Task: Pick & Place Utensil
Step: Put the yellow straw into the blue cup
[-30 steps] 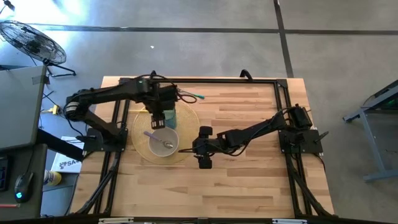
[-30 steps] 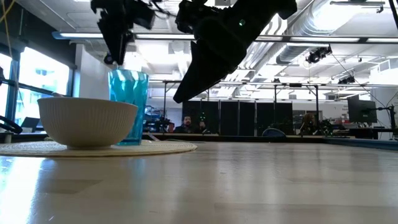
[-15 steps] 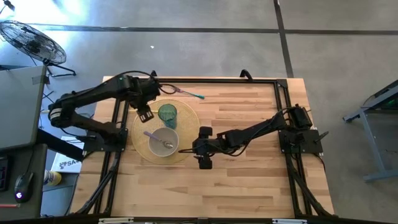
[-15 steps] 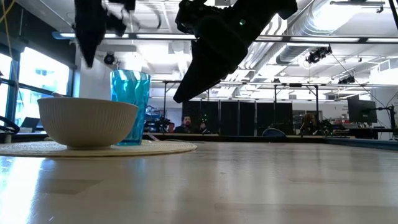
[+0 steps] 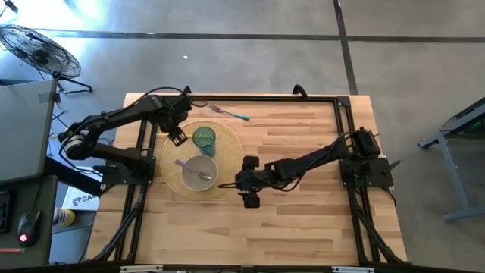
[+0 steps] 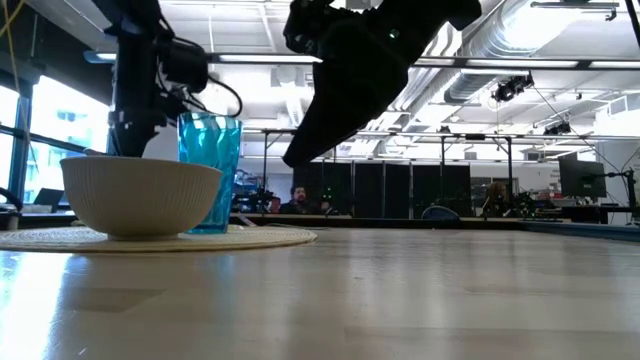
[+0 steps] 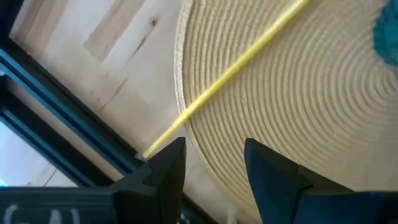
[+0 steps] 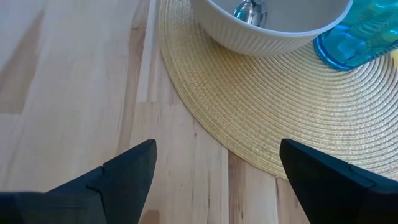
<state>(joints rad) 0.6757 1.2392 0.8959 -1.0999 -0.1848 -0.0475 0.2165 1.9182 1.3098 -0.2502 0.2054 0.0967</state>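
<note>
A white bowl [image 5: 199,172] stands on a round woven placemat [image 5: 227,148] and holds a purple-handled spoon [image 5: 191,168]. A blue cup [image 5: 204,139] stands behind it on the mat. A teal-handled fork [image 5: 230,114] lies on the table beyond the mat. A thin yellow utensil handle [image 7: 236,62] lies across the mat's edge onto the wood. My left gripper [image 5: 176,135] [image 7: 214,152] is open, low over the mat's far-left rim, beside that yellow handle's end. My right gripper [image 5: 248,183] [image 8: 217,144] is open wide, just right of the mat.
A black metal frame [image 5: 333,99] runs round the table's working area, and one rail [image 7: 56,118] passes close to my left gripper. Bare wood [image 5: 303,136] lies right of the mat. A fan [image 5: 38,49] stands on the floor off the table's far-left corner.
My left gripper has moved from above the cup and bowl toward the table's left edge, then come down beside the cup to the mat's rim. The bowl, spoon, cup and fork have stayed where they were.
</note>
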